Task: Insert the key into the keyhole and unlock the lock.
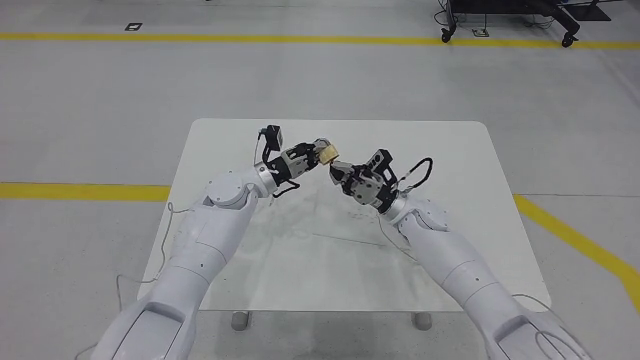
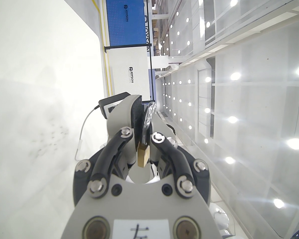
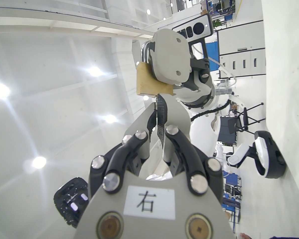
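Your left gripper (image 1: 316, 153) is clamped on the brass padlock (image 3: 149, 82). Its fingers are pressed onto the flat sides of the body, near the end where the silver shackle (image 3: 144, 49) comes out. The padlock is in the air with the white table (image 1: 440, 170) below it, clear of the surface. The free end of the padlock's body sticks out past the left fingers towards your other arm.

Your right gripper (image 3: 162, 103) sits just beside that free end of the padlock, pointing at it. Its fingers are pressed together, and you cannot tell from these views what they pinch, if anything. In the right wrist view the tips look level with the edge of the padlock's end face, and you cannot tell whether they touch it. In the top view the two grippers meet at the padlock from opposite sides.
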